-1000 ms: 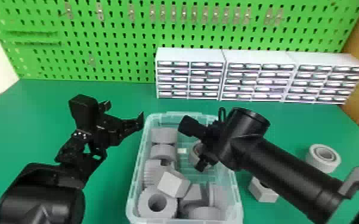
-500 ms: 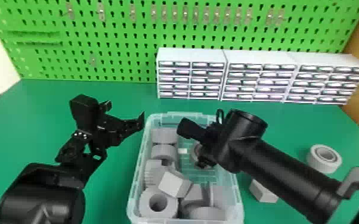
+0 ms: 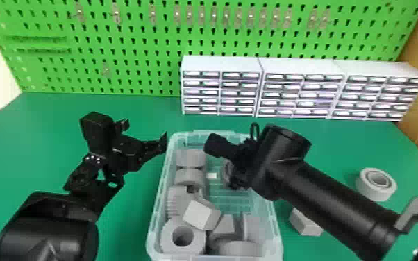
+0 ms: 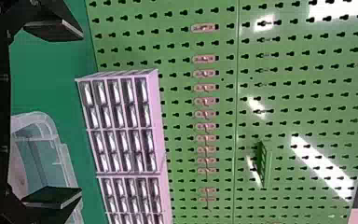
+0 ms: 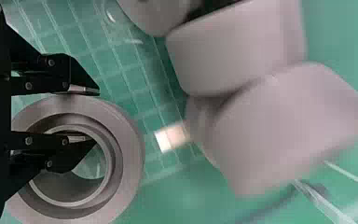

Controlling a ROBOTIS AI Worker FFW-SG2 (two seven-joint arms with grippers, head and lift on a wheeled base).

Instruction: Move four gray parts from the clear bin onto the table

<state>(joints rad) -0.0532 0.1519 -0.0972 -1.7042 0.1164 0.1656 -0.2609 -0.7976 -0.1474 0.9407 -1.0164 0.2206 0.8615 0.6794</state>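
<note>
Currently gray ring (image 3: pixel 364 190), block (image 3: pixel 303 225) on counter (image 3: pixel 142 112): two out, two remaining. Left fingers (image 4: pixel 51 198) apart; right fingers (image 5: pixel 81 80) seemingly clamped on binned ring (image 5: pixel 131 144).

Left arm (image 3: pixel 45 229) over the table's (image 3: pixel 132 111) left side, left gripper (image 3: pixel 145 131) spread wide; right arm (image 3: pixel 336 204) slanting in from the right, right gripper (image 3: pixel 223 165) angled downward, its fingers (image 5: pixel 85 90) narrowly parted.

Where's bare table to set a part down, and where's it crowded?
Bare: the table between the white drawers and the ring right of the bin, and between the left gripper and the pegboard. Crowded: the bin's near end, heaped with gray parts; farther back, the right gripper.
</note>
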